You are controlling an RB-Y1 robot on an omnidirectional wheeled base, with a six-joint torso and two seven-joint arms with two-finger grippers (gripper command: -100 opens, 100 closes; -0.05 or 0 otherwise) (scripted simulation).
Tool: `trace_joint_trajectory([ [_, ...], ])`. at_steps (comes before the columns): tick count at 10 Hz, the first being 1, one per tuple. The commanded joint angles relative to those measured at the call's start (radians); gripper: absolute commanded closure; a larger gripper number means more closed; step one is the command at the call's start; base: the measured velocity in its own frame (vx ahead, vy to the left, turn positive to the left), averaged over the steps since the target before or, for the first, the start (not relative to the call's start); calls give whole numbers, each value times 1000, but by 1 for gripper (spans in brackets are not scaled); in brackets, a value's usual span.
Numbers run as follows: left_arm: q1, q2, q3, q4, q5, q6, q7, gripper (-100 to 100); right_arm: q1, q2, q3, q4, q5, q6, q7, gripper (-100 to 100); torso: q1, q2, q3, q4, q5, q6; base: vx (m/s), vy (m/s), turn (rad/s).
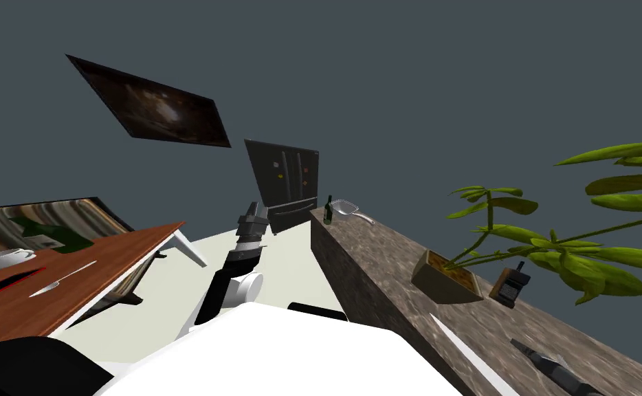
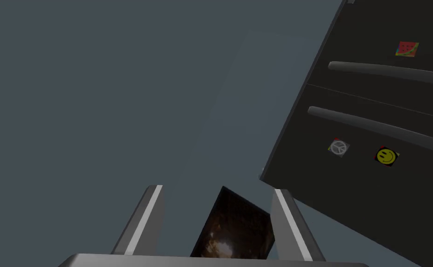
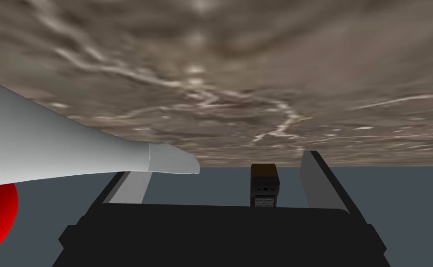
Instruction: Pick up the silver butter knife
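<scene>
We judge the knife [image 3: 72, 146] to be the pale blade on the counter [image 1: 395, 268], so our right gripper [image 3: 220, 157] sits low beside it, fingers apart, empty. Our left gripper [image 2: 217, 188] idles open. The table [image 1: 127, 251] at our left bears a second knife [image 1: 62, 278].

The slim silver butter knife [image 1: 62, 278] looks like smooth pale metal on the long grey-brown counter [image 1: 381, 275] of veined matt stone, while the black fridge [image 1: 285, 179] shows a dull, smooth finish.
</scene>
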Motion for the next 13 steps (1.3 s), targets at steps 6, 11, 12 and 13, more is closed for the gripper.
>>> trace_joint_trajectory([
  [6, 0, 0, 0, 0, 0, 0, 0, 0, 97, 56, -46, 102, -152, 15, 26, -100, -5, -7, -4, -1, -3, 1, -116, -23, 352],
  [11, 0, 0, 0, 0, 0, 0, 0, 0, 197, 103, -109, 172, -274, 27, 56, -100, -5, -3, -1, 0, -4, 0, -134, 14, 363],
  [12, 0, 0, 0, 0, 0, 0, 0, 0, 197, 103, -109, 172, -274, 27, 56, -100, -5, -3, -2, 0, -5, 0, -103, 19, 317],
  [13, 0, 0, 0, 0, 0, 0, 0, 0, 230, 118, -130, 196, -315, 32, 66, -100, -6, -5, -3, -1, -5, 0, -133, 16, 409],
])
